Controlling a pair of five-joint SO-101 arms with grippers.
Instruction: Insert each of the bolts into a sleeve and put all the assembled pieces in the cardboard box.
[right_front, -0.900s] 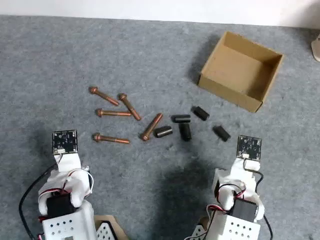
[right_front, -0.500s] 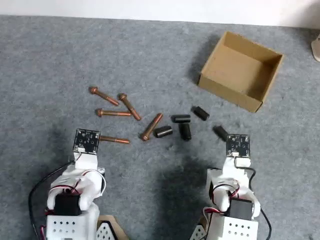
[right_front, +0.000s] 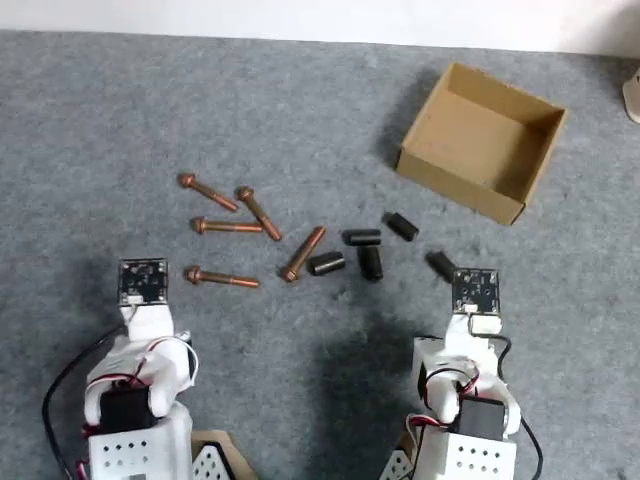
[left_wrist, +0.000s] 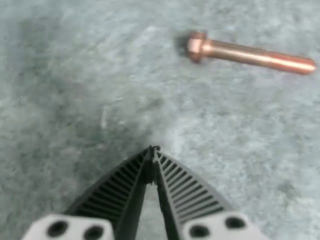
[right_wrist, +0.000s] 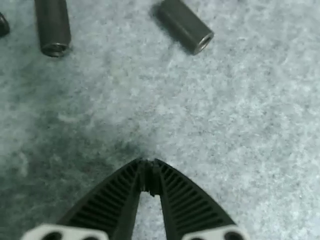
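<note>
Carrying surface: desk (right_front: 90, 90) under a grey felt-like cover, rough enough, I judge, to keep round parts from rolling far; a white strip (right_front: 300, 15) runs beyond the box (right_front: 450, 187), wall or edge I cannot tell.
Box: cardboard, open-topped, nothing in it; no piece assembled yet.
Left pincer (left_wrist: 152, 150): jaws together on nothing, well apart from the box, near the nearest bolt (left_wrist: 250, 55) but not touching it.
Right pincer (right_wrist: 149, 165): jaws together on nothing, nearer the box, just short of the nearest sleeve (right_wrist: 184, 26).
Bolts (right_front: 228, 226): five, copper, loose, farther from the box than the sleeves.
Sleeves (right_front: 362, 238): five, black, between bolts and box.
Step, as I judge: part the left jaws, clamp the nearest bolt across mid-shank with its tip free; take the sleeve by its side, bore unblocked.
</note>
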